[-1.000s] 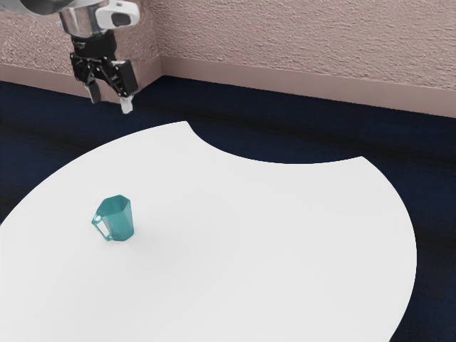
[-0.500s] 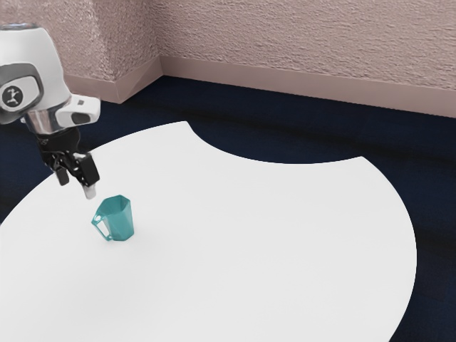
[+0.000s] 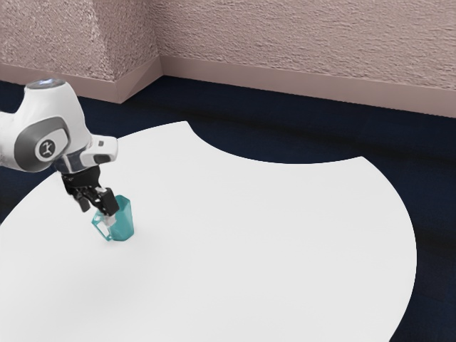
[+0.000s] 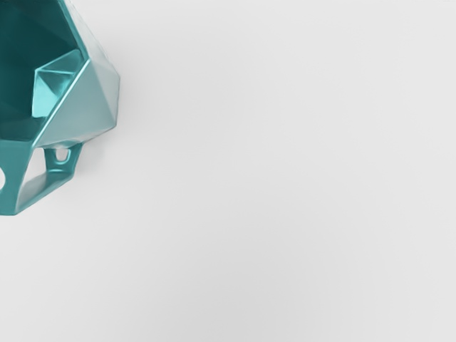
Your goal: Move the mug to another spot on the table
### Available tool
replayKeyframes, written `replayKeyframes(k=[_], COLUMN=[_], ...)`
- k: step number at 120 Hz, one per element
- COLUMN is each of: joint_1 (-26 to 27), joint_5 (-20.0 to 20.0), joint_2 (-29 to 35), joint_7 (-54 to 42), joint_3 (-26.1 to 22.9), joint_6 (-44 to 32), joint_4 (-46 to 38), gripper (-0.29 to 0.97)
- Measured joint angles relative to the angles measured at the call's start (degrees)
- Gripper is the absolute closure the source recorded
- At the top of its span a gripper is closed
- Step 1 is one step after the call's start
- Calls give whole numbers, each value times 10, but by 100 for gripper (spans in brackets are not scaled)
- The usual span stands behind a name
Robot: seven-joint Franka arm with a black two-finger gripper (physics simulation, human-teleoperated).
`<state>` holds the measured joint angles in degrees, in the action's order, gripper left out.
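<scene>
A teal faceted mug point(image 3: 121, 222) stands upright on the white table point(image 3: 285, 235), toward the exterior view's left. My gripper point(image 3: 100, 209) has come down onto the mug's handle side, its black fingers straddling the rim there and still apart, so it is open. The hand covers part of the rim and handle. In the wrist view the mug point(image 4: 75, 107) lies just beside the hand, its open mouth and looped handle point(image 4: 44, 179) showing against the bare tabletop point(image 4: 285, 214).
The table has a curved cut-out point(image 3: 278, 135) at its far edge and a rounded edge on the exterior view's right. Dark blue floor point(image 3: 320, 121) surrounds it, and pink textured walls point(image 3: 299, 35) stand behind. White tabletop stretches to the mug's right.
My arm has swung down from high above the table's far left to the mug, the fingers now at its rim. The mug has not moved.
</scene>
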<state>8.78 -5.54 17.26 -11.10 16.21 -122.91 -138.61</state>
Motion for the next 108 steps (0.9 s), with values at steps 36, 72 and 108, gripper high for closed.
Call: replayKeyframes(k=[36, 72, 108], joint_1=[-30, -32, -41], joint_5=[-1, 0, 17], joint_2=[-71, -75, -113], joint_7=[-26, -95, -153], joint_3=[24, 73, 78], joint_6=[-135, -288, -390], joint_4=[-8, -79, -91], gripper=[0, 0, 0])
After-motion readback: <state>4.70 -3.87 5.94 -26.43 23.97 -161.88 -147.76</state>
